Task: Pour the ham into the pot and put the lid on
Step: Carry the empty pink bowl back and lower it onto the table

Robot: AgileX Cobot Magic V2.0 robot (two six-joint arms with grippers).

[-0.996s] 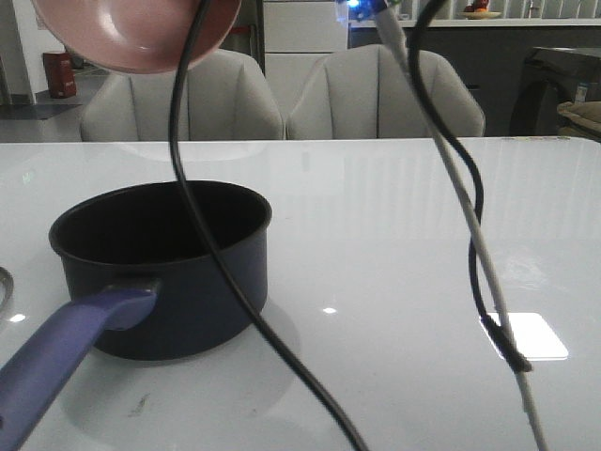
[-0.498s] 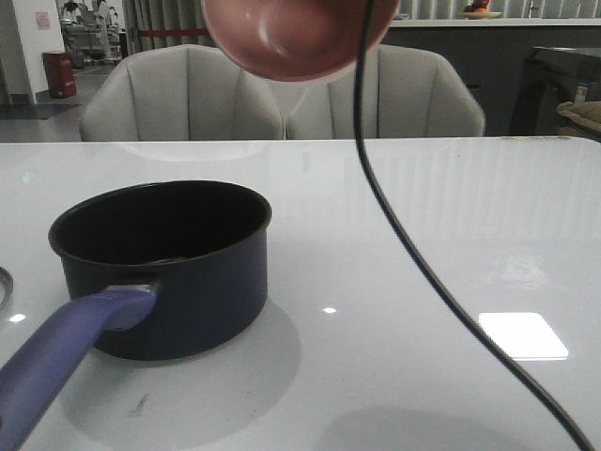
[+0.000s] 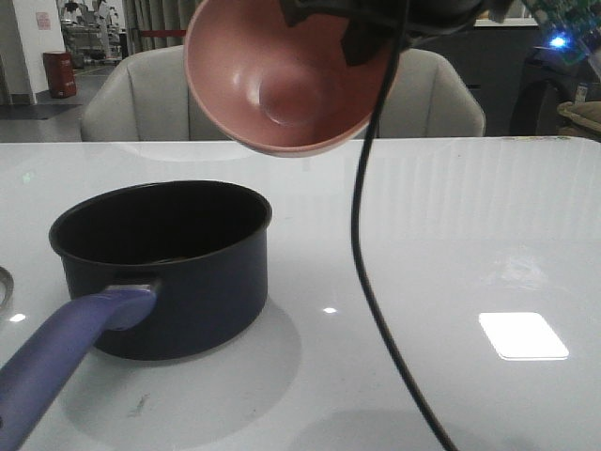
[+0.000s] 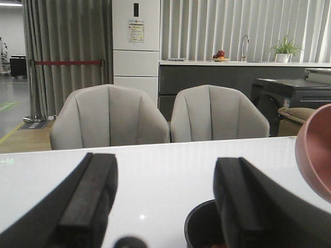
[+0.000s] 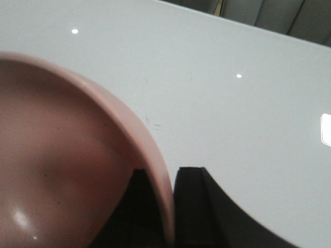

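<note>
The dark navy pot [image 3: 178, 272] stands at the table's left, its purplish-blue handle [image 3: 66, 348] pointing toward the front left. My right gripper [image 3: 368, 26] is shut on the rim of the pink bowl [image 3: 286, 85] and holds it high, to the right of the pot, with the empty inside facing the camera. The right wrist view shows the rim [image 5: 155, 155] pinched in that gripper [image 5: 168, 206]. My left gripper [image 4: 165, 206] is open, empty and well back from the pot [image 4: 201, 227]. A small orange bit of ham [image 4: 214, 246] shows inside. Only a grey sliver, perhaps the lid [image 3: 3, 287], shows at the left edge.
A black cable [image 3: 362, 235] hangs from the right arm down across the table's middle to the front edge. Two grey chairs [image 3: 160, 103] stand behind the table's far edge. The pink bowl also shows in the left wrist view [image 4: 315, 150].
The bowl has moved from above the pot's left to the right and lower, and has turned so that its empty inside faces the camera. The cable swung with it.
</note>
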